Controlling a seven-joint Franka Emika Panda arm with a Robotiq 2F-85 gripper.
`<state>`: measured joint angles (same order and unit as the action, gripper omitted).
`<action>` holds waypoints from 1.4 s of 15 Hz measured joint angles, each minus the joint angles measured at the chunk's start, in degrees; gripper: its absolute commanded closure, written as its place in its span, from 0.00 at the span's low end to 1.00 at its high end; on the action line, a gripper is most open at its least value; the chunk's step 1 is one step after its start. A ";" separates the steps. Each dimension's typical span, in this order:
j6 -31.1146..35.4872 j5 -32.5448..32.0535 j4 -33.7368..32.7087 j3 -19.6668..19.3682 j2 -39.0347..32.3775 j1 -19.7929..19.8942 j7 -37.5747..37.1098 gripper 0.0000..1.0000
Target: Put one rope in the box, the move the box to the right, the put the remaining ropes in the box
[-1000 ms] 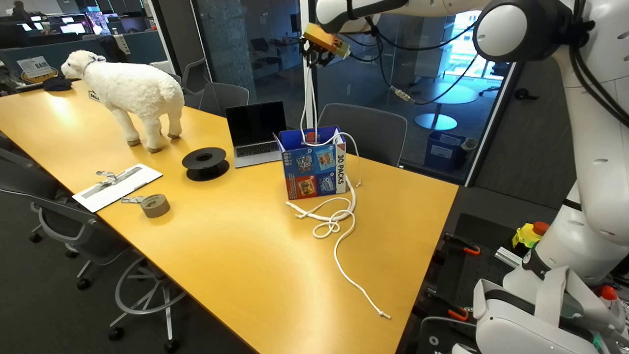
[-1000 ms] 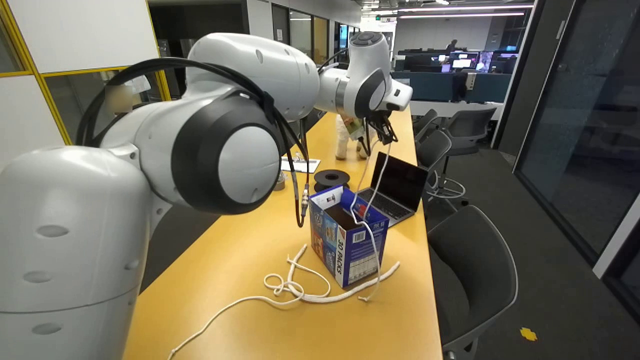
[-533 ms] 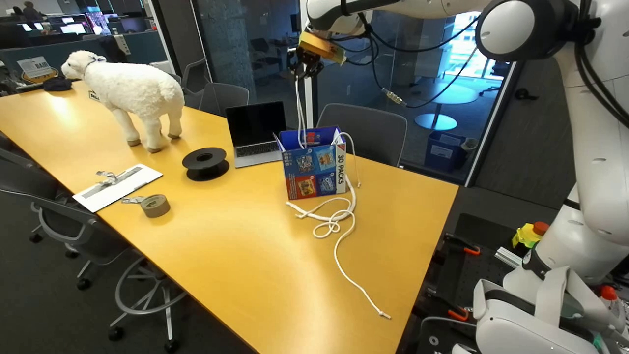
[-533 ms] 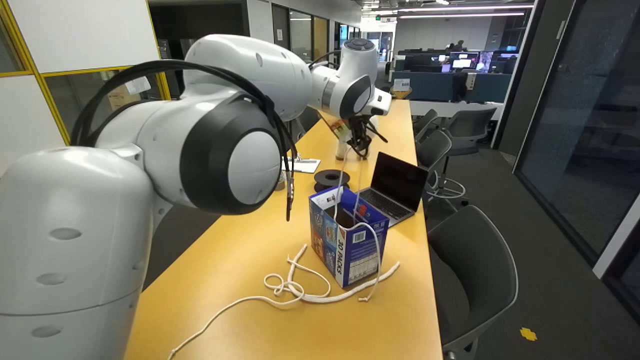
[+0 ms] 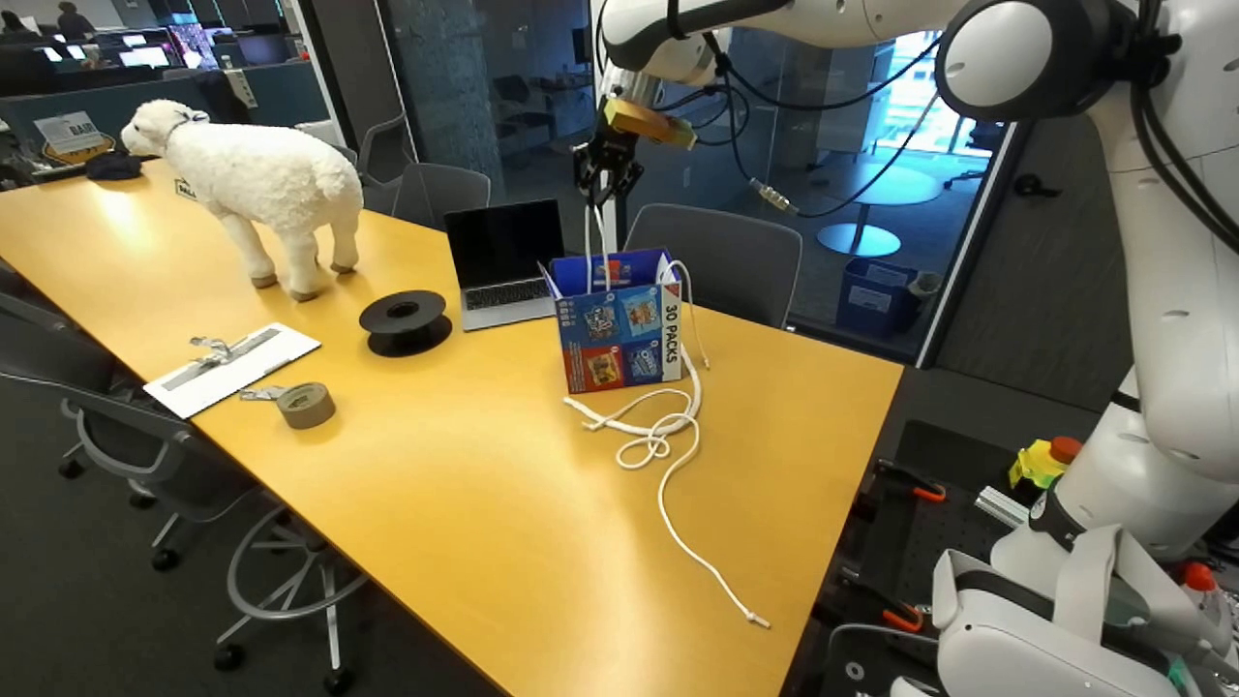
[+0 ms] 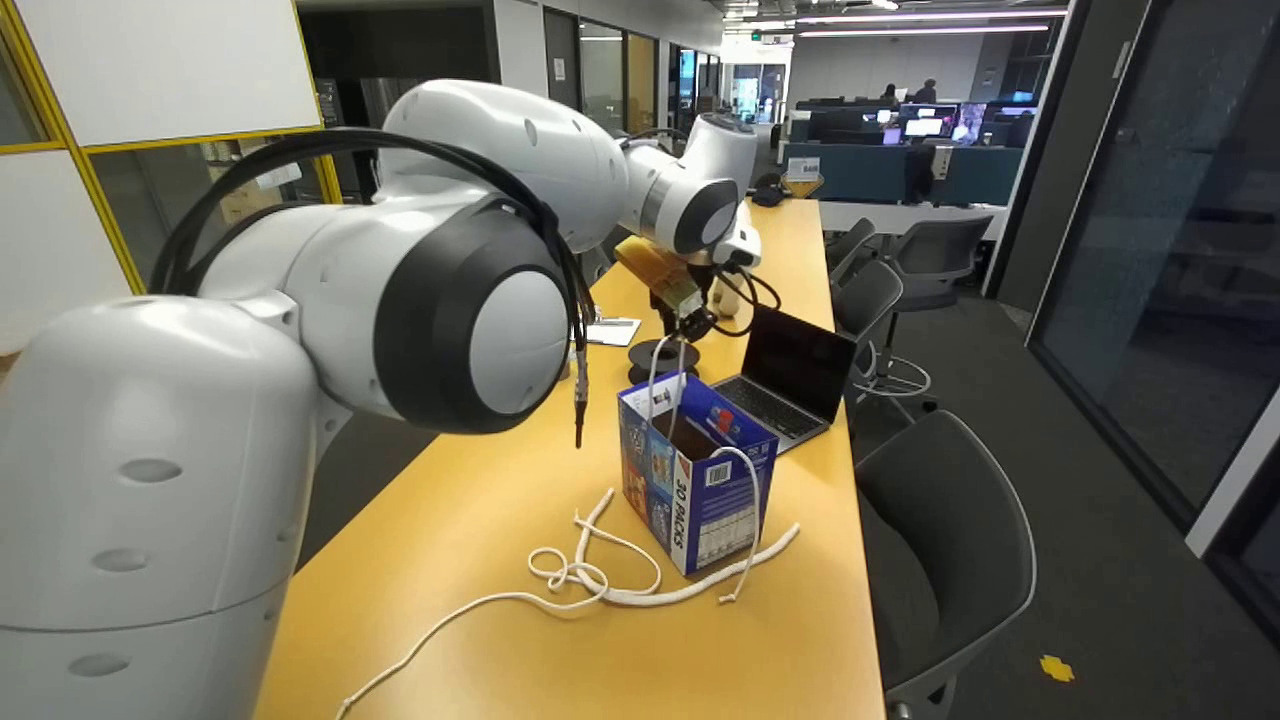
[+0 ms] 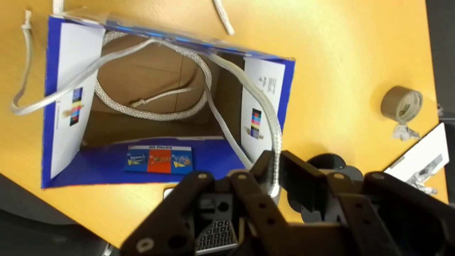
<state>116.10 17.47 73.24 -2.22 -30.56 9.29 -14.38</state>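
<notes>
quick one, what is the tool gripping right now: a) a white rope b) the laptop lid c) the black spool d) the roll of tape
a, since in the wrist view the jaws stand shut on a white rope, and in both exterior views two strands of it hang from the tool into the open box.

The arm (image 6: 425, 265) reaches out bent, its end effector (image 5: 598, 194) pointing down, closed in a narrow pinch.
</notes>
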 measured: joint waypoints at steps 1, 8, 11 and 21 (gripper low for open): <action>-0.77 0.00 0.32 0.00 -0.35 0.00 0.76 0.97; -1.09 -0.02 2.55 0.00 -3.45 0.00 3.02 0.62; -1.08 -0.14 3.73 -0.09 -4.64 0.09 3.59 0.41; -2.40 -1.39 7.77 -0.24 0.60 2.06 15.67 0.00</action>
<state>113.70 16.08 81.01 -2.46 -29.96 11.35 1.29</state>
